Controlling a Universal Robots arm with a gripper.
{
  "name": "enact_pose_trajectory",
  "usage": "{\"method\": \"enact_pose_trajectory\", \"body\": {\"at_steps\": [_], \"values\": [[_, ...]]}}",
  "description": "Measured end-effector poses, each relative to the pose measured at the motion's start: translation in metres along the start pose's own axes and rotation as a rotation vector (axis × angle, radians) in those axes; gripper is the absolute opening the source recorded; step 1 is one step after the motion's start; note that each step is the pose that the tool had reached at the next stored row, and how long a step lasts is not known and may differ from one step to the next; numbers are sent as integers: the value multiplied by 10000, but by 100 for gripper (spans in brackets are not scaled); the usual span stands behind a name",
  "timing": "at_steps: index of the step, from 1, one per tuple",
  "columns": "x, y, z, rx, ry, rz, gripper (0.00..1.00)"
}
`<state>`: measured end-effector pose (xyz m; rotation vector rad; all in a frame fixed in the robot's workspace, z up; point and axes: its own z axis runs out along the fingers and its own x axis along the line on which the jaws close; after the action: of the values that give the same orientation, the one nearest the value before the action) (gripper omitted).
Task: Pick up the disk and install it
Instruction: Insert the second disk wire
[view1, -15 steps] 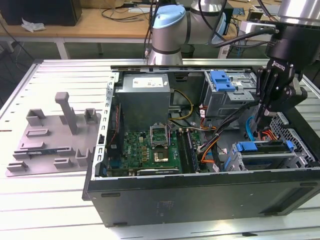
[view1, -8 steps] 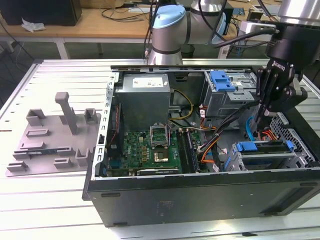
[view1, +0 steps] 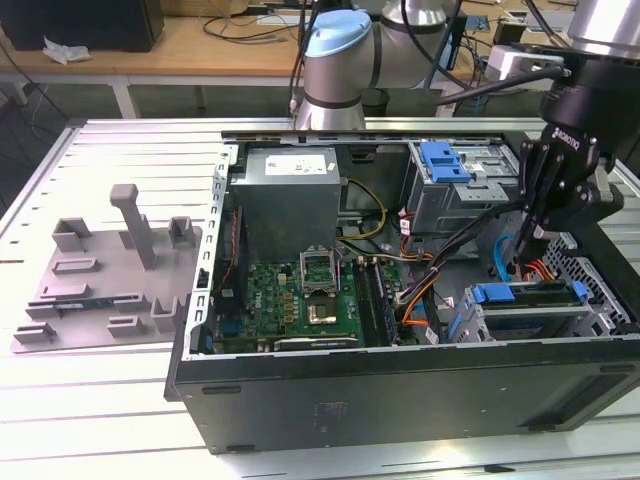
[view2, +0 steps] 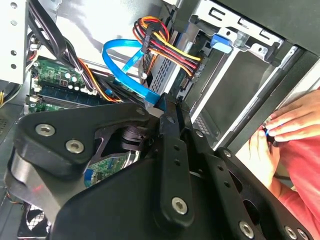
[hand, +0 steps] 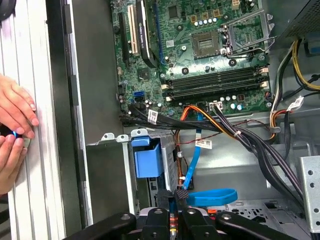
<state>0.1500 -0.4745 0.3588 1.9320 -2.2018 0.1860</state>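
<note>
Exterior view: the gripper (view1: 527, 240) hangs inside the open computer case (view1: 400, 395), jaws drawn together with a blue cable (view1: 503, 252) at their tips. The disk (view1: 505, 294) sits in its bay just below them, apparently seated already.

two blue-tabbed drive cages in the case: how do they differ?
The far cage stands taller with its blue tab flat on top; the near cage sits low by the case's front wall, its blue tab at the end facing the motherboard. The gripper hangs between them. Both are grey metal.
</note>
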Motion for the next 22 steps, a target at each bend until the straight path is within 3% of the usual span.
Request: {"method": "enact_pose_trajectory", "body": {"at_steps": [4,11,13,17,19,22], "values": [[51,-23,10,-12,-146,-26,16],[162,-58,35,-14,-305,-55,16],[203,-69,45,-20,-445,-69,16],[252,-78,57,-43,-811,-97,16],[287,-85,65,-51,-949,-107,16],[334,-93,76,-59,-1066,-114,16]]}}
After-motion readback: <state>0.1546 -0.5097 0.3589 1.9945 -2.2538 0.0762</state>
